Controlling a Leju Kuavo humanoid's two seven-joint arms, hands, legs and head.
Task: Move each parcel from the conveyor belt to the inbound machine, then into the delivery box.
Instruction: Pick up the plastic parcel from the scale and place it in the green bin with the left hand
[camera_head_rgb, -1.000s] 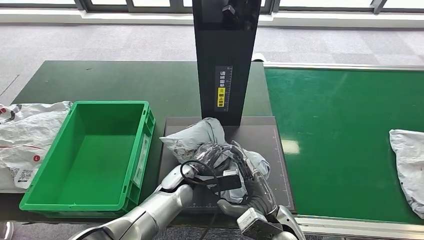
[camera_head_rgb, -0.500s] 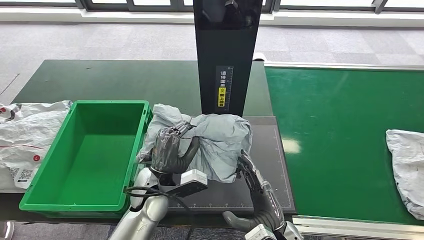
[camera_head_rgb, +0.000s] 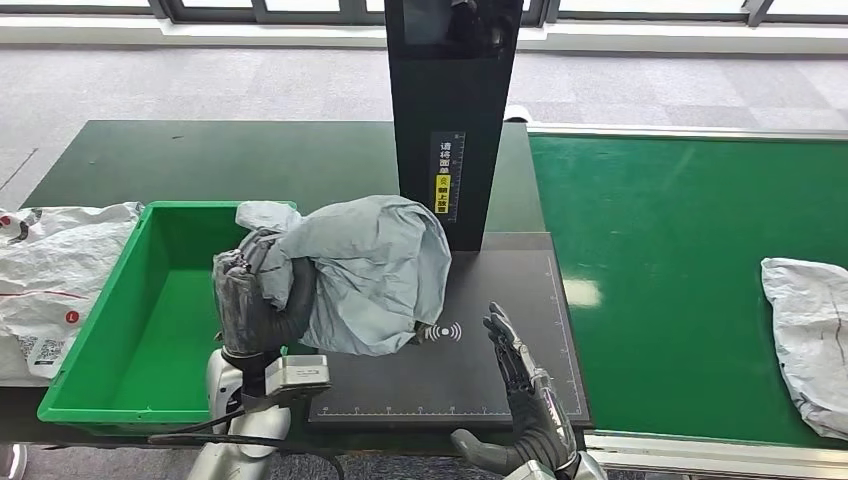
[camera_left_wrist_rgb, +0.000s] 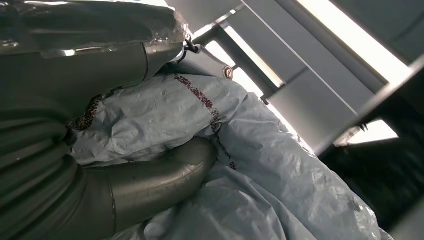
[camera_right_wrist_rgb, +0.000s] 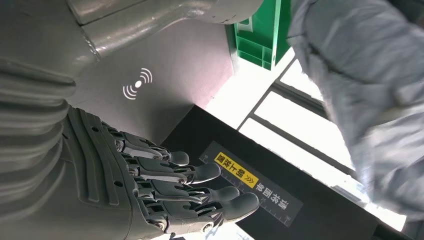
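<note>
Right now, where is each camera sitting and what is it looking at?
Head view: high on the robot, looking down at the green box, the black scanner plate and the belt; both arms rise from below, the left robot hand gripping the grey parcel.
Left wrist view: behind the left robot hand, looking up along the parcel.
Right wrist view: behind the open right robot hand, facing the plate's wave sign.
Shared: all three show the parcel; head and right wrist views show that sign.

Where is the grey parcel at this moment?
In the head view, the grey parcel is held up by the left hand, above the right edge of the green box and the left part of the black scanner plate.
</note>
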